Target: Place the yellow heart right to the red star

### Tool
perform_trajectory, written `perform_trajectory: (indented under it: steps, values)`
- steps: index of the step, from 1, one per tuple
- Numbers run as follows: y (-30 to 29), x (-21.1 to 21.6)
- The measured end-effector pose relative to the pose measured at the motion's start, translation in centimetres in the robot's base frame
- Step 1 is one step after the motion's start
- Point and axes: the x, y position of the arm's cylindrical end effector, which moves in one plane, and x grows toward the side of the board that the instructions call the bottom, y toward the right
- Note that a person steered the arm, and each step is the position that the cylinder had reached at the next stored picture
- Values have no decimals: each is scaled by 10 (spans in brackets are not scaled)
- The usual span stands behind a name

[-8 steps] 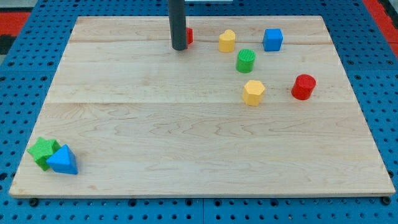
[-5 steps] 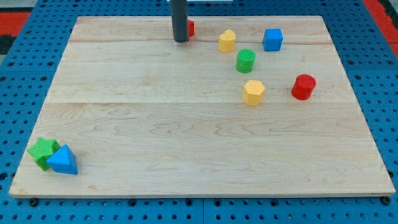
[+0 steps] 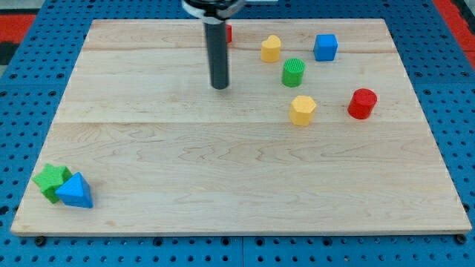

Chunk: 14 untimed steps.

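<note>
The yellow heart [image 3: 271, 49] sits near the view's top, right of centre. The red star [image 3: 228, 33] lies to its left at the board's top edge, mostly hidden behind my rod, with only a red sliver showing. My tip [image 3: 220, 86] rests on the bare wood below the red star and to the lower left of the yellow heart, touching no block.
A green cylinder [image 3: 293, 72], a yellow hexagon [image 3: 302, 110], a blue cube [image 3: 325, 47] and a red cylinder [image 3: 362, 103] stand in the upper right. A green star [image 3: 50, 180] and a blue triangle [image 3: 75, 190] touch at the lower left corner of the wooden board [image 3: 237, 178].
My tip has slid from beside the red star toward the view's bottom, away from it. No block has moved.
</note>
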Motion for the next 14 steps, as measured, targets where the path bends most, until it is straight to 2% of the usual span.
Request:
perform_trajectory:
  steps: [2,3,5,8,10,12,14]
  values:
    - [73,24]
    - [103,12]
    - [114,-14]
    - [159,-20]
    - [136,-46]
    - [103,-49]
    - [105,-66]
